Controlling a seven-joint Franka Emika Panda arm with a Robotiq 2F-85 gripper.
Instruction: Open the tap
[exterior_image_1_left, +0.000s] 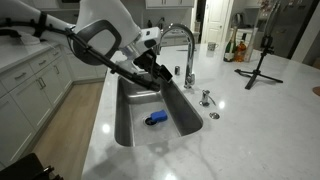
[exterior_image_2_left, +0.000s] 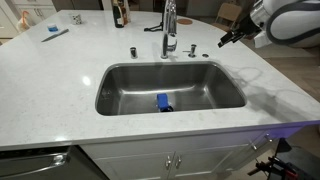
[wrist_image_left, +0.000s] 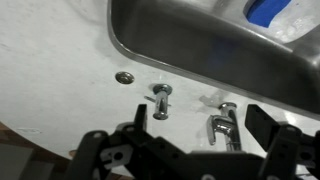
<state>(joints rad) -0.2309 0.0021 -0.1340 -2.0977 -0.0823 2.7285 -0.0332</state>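
Note:
The tap (exterior_image_1_left: 178, 40) is a tall chrome gooseneck at the sink's rim, seen in both exterior views (exterior_image_2_left: 169, 28). In the wrist view it shows from above as a chrome bar with a small side lever (wrist_image_left: 222, 125). My gripper (exterior_image_1_left: 160, 68) hangs over the sink's edge, beside the tap and apart from it. In an exterior view the gripper (exterior_image_2_left: 228, 38) is to the right of the tap, at about spout height. In the wrist view the black fingers (wrist_image_left: 200, 125) stand wide apart and empty, with the tap between them in the picture.
The steel sink (exterior_image_2_left: 120, 75) holds a blue object (exterior_image_2_left: 162, 102). Short chrome stub fittings (exterior_image_2_left: 133, 50) (exterior_image_2_left: 192, 49) stand beside the tap, one also in the wrist view (wrist_image_left: 161, 100), with a ring fitting (wrist_image_left: 124, 77). A black tripod (exterior_image_1_left: 260, 60) stands on the white counter. Bottles (exterior_image_2_left: 119, 14) are at the back.

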